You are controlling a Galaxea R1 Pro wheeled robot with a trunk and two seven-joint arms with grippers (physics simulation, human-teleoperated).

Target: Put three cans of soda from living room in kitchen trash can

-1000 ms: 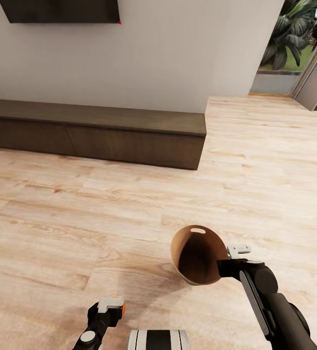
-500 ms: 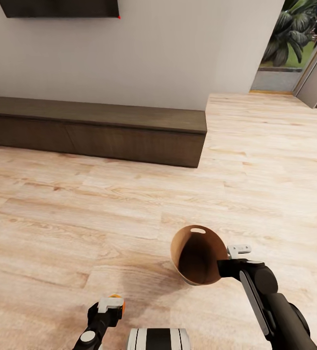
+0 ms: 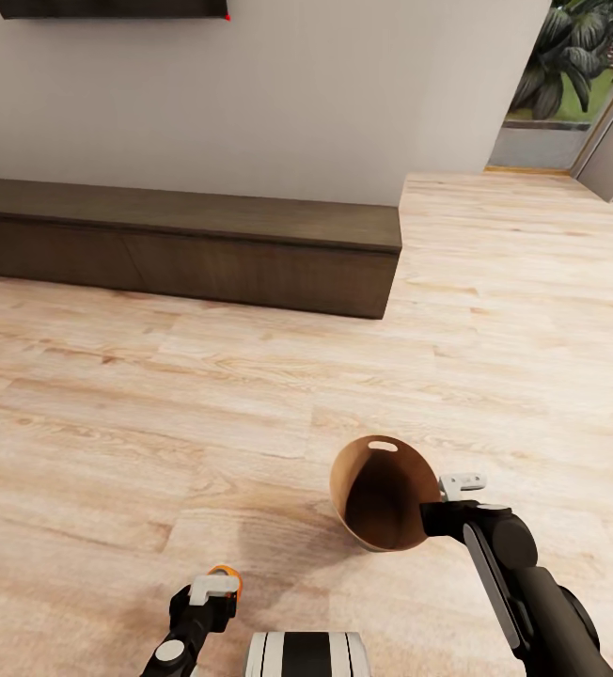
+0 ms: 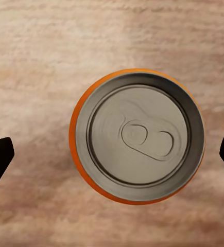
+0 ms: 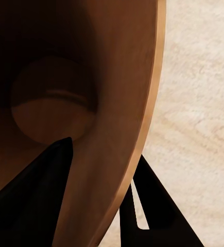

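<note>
Over pale wood floor [image 3: 156, 395] by a dark low cabinet [image 3: 184, 244], right gripper [image 5: 99, 193] clamps the bin [image 3: 382, 494].

Orange can [image 4: 136, 136], grey top; bin [image 3: 382, 494] brown inside; floor [image 3: 156, 395] pale wood, perhaps oak-grained.

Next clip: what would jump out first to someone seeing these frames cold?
The brown-lined tash can, tipped with its mouth toward the camera, gripped at its rim by the right end effector above the pale wood floor. Next, the orange soda can seen from above between the left end effector's fingertips.
</note>
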